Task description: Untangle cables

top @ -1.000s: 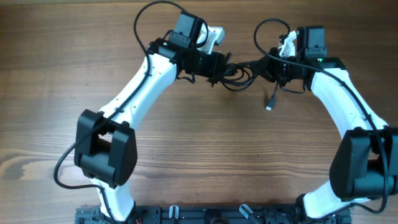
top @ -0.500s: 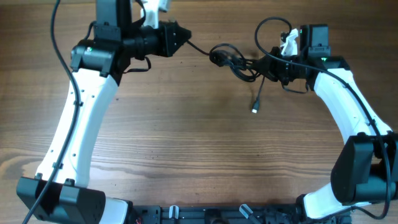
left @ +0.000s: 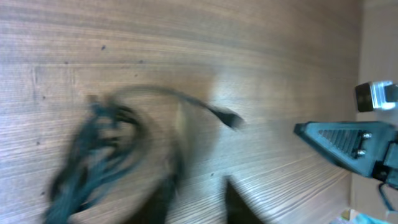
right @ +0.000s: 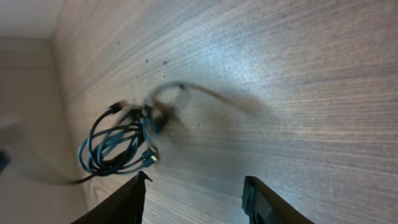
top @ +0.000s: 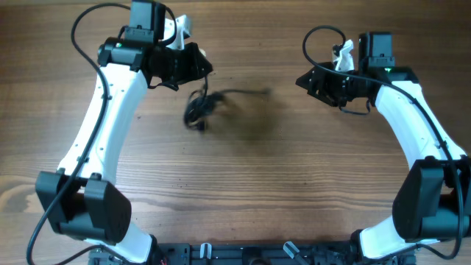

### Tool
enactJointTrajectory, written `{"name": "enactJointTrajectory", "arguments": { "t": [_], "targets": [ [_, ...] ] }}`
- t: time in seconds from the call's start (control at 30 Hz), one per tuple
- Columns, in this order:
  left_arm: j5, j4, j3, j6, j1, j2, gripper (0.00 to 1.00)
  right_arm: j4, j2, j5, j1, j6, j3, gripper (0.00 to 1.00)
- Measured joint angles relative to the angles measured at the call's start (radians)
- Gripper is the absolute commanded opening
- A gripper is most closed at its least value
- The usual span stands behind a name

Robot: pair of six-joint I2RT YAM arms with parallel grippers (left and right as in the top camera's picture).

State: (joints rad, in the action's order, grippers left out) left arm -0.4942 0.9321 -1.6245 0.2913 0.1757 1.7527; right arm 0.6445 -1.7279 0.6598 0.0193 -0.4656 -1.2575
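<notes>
Black fingers of the left tool stand slightly apart just left of the desk's centre, pointing right. In the left wrist view the fingers are dark and blurred at the frame's bottom edge, with bare wood in the gap and nothing pinched. The right tool is far right, pointing left, spread wider. The right wrist view shows both fingers well apart with only wood grain between them, holding nothing. The tools face each other, well apart. The cables sit between them but much closer to the left tool, just near of its tip. They form a small dark bunch of loops, heavily blurred, with one thin strand running right toward desk centre and ending in a plug end. A soft shadow sits on the wood just near of that strand. Through the blur I cannot tell whether the bundle rests on the desk or is off it. In the left wrist view the bundle is smeared at the left, one strand arching right to a small plug. In the right wrist view it is sharper, several stacked loops well away from the fingers, a blurred strand arcing off. A strand runs from the left tool's fingertips to the bundle. White arm links reach in from the near edge, and thick black wires loop over the wrists.
</notes>
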Motion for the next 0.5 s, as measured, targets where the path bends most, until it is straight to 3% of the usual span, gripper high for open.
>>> {"name": "enactJointTrajectory", "arguments": {
  "t": [0.1, 0.13, 0.3, 0.5],
  "targets": [
    [0.025, 0.004, 0.000, 0.008, 0.017, 0.029, 0.90, 0.006, 0.000, -0.018, 0.031, 0.000, 0.000, 0.54],
    [0.047, 0.005, 0.000, 0.009, 0.029, 0.037, 0.92, 0.006, 0.000, -0.026, 0.047, 0.000, 0.000, 0.54],
    [0.186, 0.008, 0.000, -0.007, 0.069, 0.061, 0.85, 0.006, 0.000, -0.051, 0.110, 0.022, 0.000, 0.54],
    [0.341, 0.106, 0.000, -0.047, 0.043, 0.061, 0.62, 0.013, 0.000, -0.063, 0.116, 0.068, 0.000, 0.54]
  ]
}}
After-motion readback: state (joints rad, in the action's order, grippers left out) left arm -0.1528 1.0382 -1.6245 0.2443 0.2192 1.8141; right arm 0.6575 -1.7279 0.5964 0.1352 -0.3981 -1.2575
